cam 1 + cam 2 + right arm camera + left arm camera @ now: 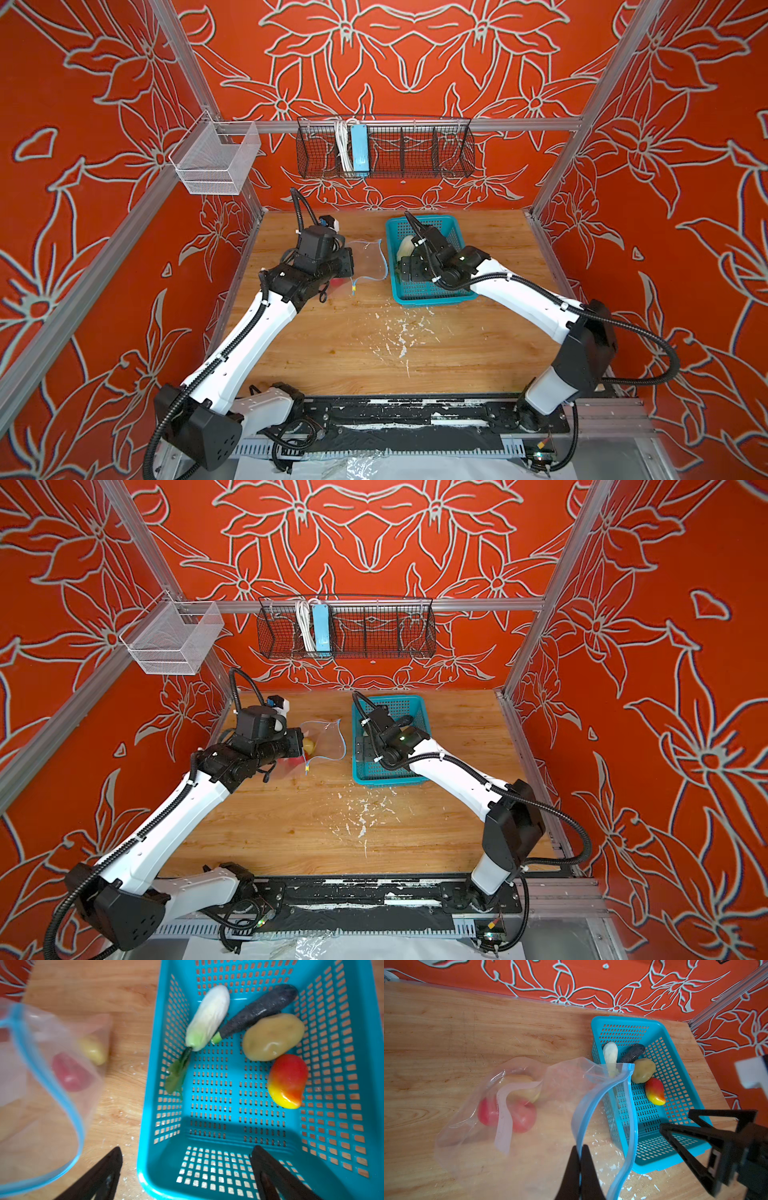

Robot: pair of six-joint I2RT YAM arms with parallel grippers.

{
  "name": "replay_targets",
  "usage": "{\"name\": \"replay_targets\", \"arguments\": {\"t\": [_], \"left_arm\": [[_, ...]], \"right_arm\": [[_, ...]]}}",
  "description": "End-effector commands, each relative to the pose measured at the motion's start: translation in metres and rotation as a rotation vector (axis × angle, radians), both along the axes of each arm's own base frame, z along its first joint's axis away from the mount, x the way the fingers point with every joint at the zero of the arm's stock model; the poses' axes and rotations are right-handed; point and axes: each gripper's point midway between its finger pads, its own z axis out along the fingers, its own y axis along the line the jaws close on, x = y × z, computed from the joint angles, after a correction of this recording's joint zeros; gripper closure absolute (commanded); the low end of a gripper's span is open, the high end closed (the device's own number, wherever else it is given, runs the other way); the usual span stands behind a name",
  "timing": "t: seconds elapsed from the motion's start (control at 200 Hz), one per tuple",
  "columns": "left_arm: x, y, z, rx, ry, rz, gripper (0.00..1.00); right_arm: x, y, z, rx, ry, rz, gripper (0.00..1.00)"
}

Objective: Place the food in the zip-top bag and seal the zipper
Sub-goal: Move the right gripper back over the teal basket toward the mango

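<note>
The left fingers (pixel 574 1164) are clamped tight on the zipper (pixel 633 1126). They lift the bag (pixel 560 1088) so its mouth gapes toward the basket (pixel 145 1118), a ready target, I'd say. The bag sits left of centre in both top views, with two tomatoes (pixel 522 1120) and a potato (pixel 526 1088) inside. The right fingers (pixel 261 1155) hang spread wide and empty over the basket, right of centre, where four pieces of food (pixel 272 1036) wait.

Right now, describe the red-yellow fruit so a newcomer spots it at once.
Find the teal basket on the wooden table. Inside, the red-yellow fruit lies beside the potato. It alone is glossy red fading to a yellow tip.
</note>
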Motion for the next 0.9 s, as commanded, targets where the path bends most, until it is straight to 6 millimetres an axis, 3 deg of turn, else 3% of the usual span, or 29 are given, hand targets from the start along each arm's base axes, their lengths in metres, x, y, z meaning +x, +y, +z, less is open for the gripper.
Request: {"name": "replay_targets", "arguments": {"t": [0.0, 0.896], "left_arm": [[-0.002, 0.003, 0.004, -0.011, -0.019, 0.01, 1.0], [-0.004, 0.001, 0.006, -0.028, -0.025, 0.003, 1.0]], "right_arm": [[0.004, -0.014, -0.001, -0.046, 0.018, -0.067, 0.02], [0.034, -0.054, -0.028, -0.178, 0.095, -0.207, 0.02]]}}
